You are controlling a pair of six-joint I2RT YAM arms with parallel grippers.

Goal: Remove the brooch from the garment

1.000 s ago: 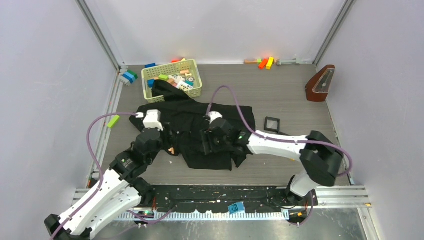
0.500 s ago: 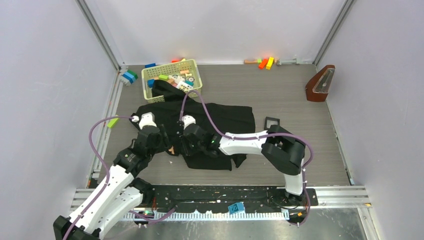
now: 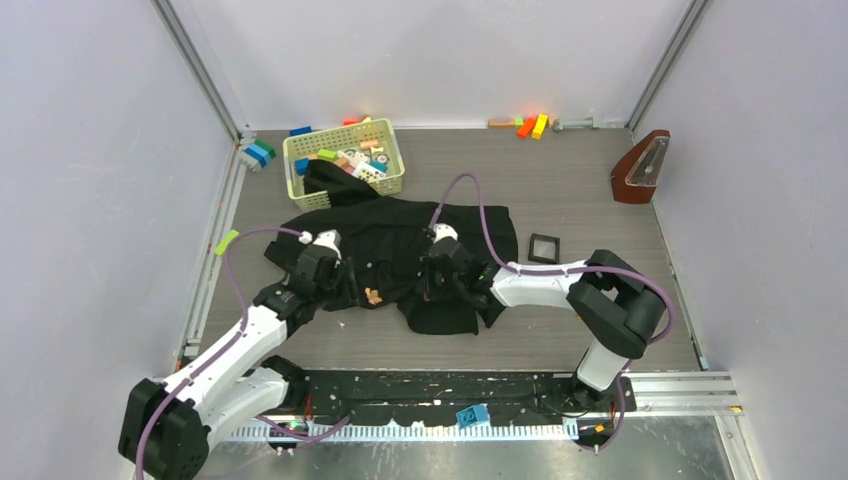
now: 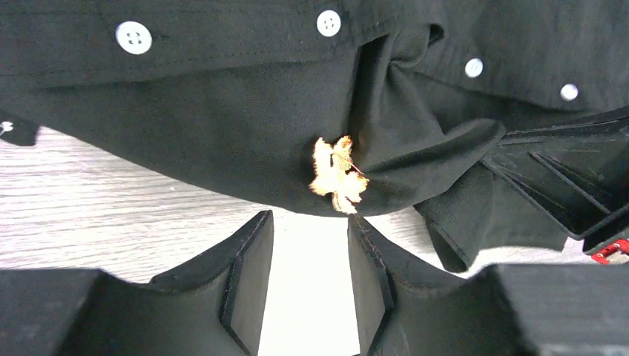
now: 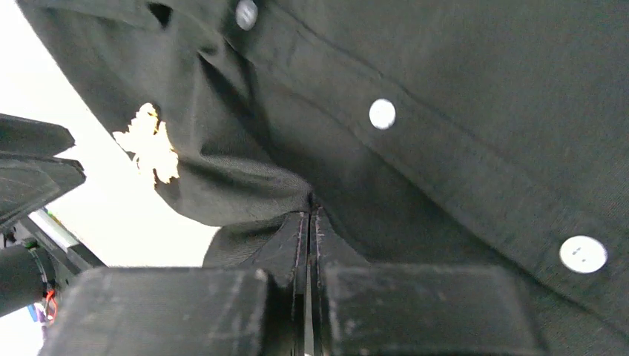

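Top view: I see the black garment lying crumpled mid-worktop, with the brooch on its edge at 7 o'clock. The left gripper is just beside the brooch, at its 9 o'clock. The right gripper is at the brooch's 3 o'clock, down on the cloth.

Left wrist: jaws narrowly parted, nothing between them. Brooch sits just past the fingertips at 12 o'clock, near the hem.

Right wrist: jaws pressed together, pinching a fold of garment. Brooch at 10 o'clock.
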